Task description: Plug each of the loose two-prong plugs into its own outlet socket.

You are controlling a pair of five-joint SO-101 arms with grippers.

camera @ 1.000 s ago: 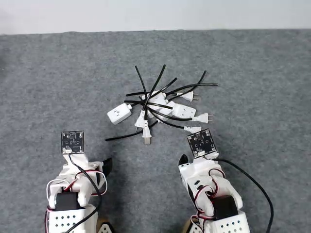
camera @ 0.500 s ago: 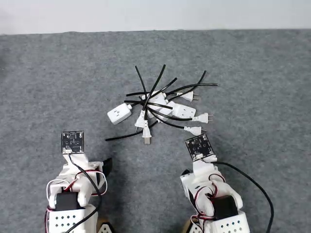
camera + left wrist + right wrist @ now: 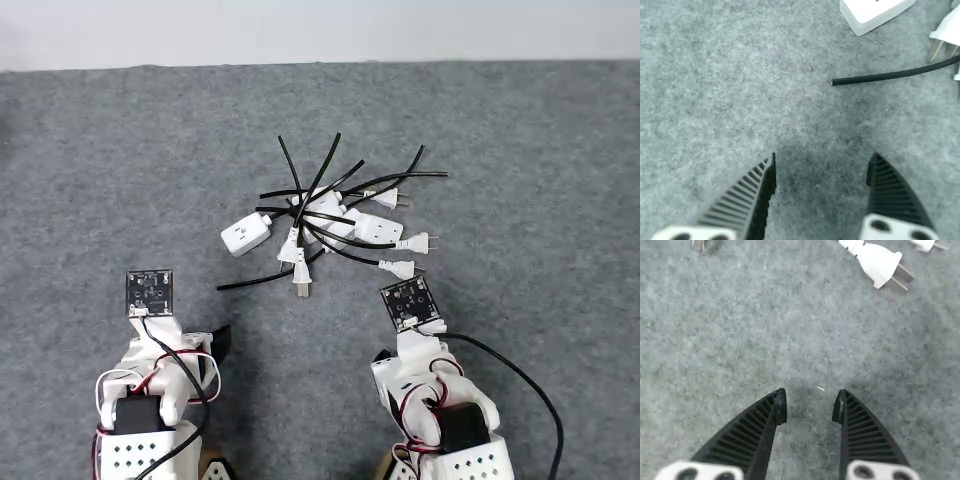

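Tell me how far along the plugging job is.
Nothing looks done: plugs and sockets lie in a tangled pile, the outlet socket at its edge stands empty, and the nearest plug shows bare prongs. Nothing is in hand: the left pincer and right pincer both hang open over bare mat. Every plug is left to seat.

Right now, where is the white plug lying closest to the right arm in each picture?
High view: the white plug lies just ahead of the right arm.
Right wrist view: it lies beyond the open right hand, prongs bare.
Left wrist view: not in it; a socket block corner lies there.
Shared landmark: the grey mat.
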